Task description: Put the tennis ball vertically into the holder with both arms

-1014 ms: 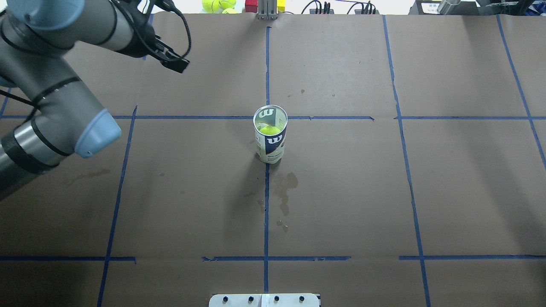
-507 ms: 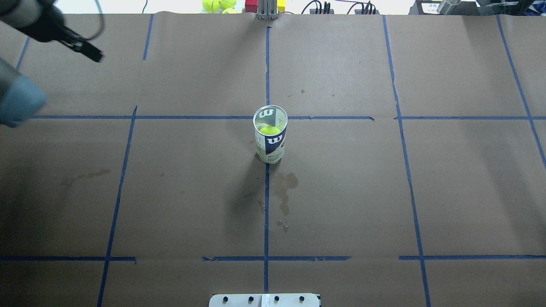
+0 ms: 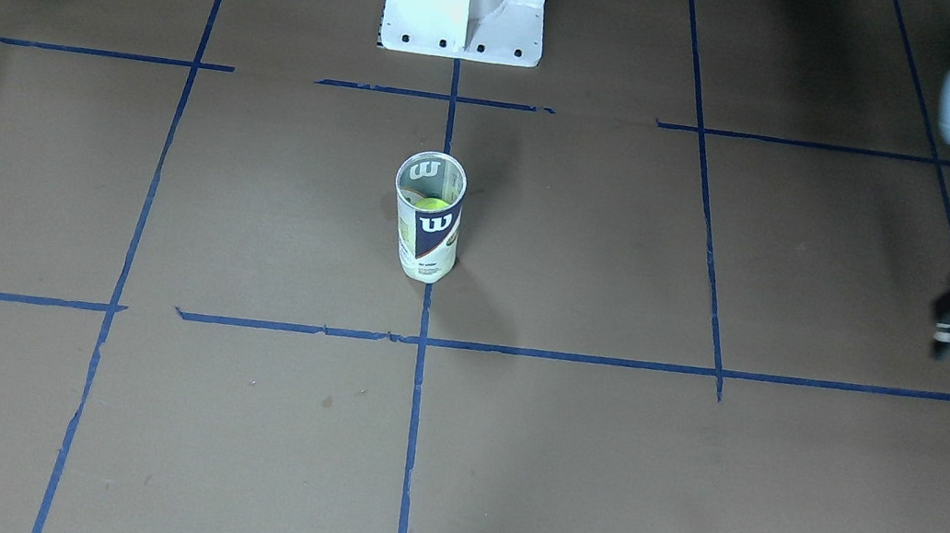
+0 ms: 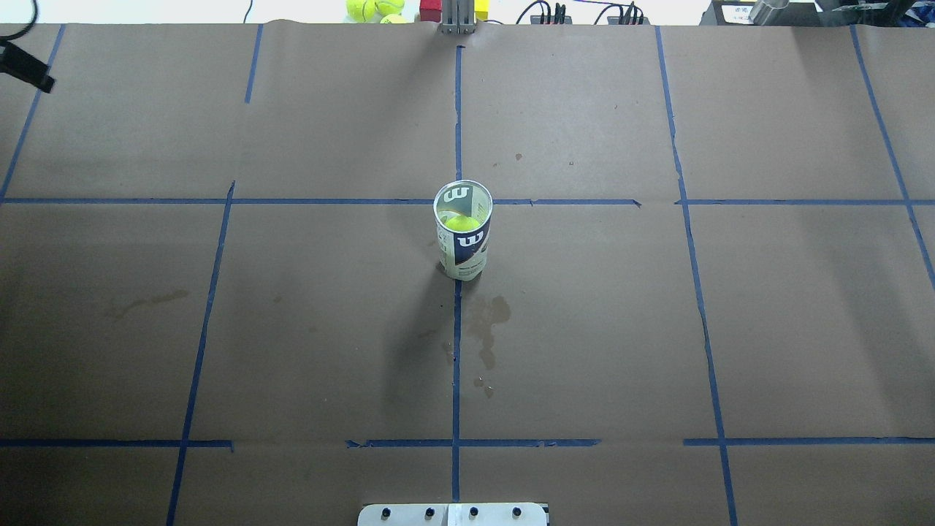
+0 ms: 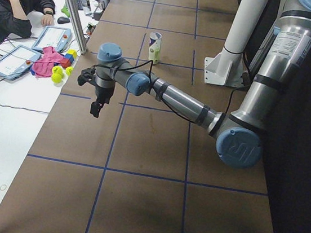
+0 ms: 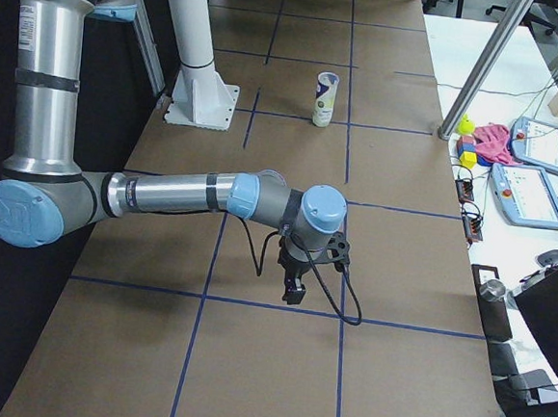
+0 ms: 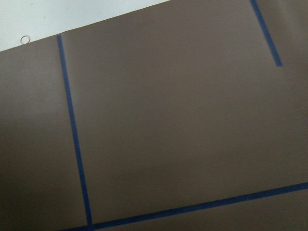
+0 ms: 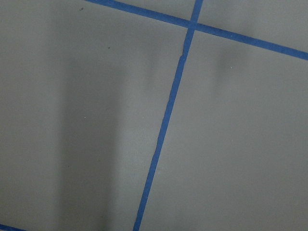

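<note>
Judging the task all but done | left gripper [image 5: 95, 110] well apart at the holder's 10 o'clock seen from overhead, fingers' state we cannot tell | holder [image 4: 463, 252] upright mid-tabletop [image 4: 657, 329], tennis ball [image 4: 462, 221] inside | right gripper [image 6: 292, 295] well apart toward 3 o'clock, fingers likewise unreadable

- Even overhead room light, medium bright; table paper [image 4: 584, 329] is matte, no glare.
- holder [image 4: 463, 234] throws a soft, wide shadow toward the near edge in the overhead view.
- White desk [image 4: 182, 11] past the far edge is blown out.
- Front-facing view dimmer, far corners dark.
- Both wrist views soft, low detail, broad blurry shadow bands.
- Side views sharp, black along the robot-side edge.
</note>
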Action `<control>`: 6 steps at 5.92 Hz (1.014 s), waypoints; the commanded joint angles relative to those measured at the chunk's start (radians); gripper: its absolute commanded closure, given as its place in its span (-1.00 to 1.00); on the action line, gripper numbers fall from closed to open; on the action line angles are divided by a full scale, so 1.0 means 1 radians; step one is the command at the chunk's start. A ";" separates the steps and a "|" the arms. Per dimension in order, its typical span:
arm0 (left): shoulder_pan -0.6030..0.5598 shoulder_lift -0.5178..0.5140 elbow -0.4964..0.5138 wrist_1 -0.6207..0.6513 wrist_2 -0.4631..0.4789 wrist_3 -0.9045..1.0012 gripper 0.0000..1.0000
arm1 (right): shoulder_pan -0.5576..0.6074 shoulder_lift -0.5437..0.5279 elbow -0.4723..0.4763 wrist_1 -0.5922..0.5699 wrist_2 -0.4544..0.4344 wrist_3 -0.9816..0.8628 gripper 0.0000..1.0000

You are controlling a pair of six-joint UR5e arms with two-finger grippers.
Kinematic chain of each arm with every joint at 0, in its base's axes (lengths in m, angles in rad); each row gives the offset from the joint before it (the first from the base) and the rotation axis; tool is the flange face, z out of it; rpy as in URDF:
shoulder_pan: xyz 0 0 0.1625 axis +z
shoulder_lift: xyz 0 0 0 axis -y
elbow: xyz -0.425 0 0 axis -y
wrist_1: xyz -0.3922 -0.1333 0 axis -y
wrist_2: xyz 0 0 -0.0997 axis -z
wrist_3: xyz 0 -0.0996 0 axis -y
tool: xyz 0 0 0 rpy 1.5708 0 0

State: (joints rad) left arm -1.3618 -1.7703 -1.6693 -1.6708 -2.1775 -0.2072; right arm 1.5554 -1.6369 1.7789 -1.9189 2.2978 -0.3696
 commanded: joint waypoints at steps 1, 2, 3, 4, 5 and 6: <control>-0.049 0.211 0.019 -0.029 -0.065 0.165 -1.00 | 0.000 0.002 -0.019 0.001 0.002 0.000 -1.00; -0.112 0.257 0.019 -0.014 -0.077 0.169 -1.00 | 0.000 0.000 -0.019 0.000 0.002 0.000 -1.00; -0.153 0.288 0.020 -0.003 -0.129 0.260 -1.00 | 0.000 -0.004 -0.018 0.000 0.000 0.000 -1.00; -0.225 0.308 -0.015 0.093 -0.210 0.294 -1.00 | 0.000 -0.004 -0.016 0.001 0.000 -0.002 -1.00; -0.233 0.325 -0.029 0.127 -0.211 0.293 -1.00 | 0.000 -0.004 -0.016 0.001 0.000 0.000 -1.00; -0.232 0.331 -0.032 0.120 -0.214 0.295 -1.00 | 0.000 -0.006 -0.016 0.000 0.003 -0.003 -1.00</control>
State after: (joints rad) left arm -1.5870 -1.4495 -1.6933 -1.5608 -2.3828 0.0828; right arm 1.5555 -1.6418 1.7624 -1.9180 2.2988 -0.3709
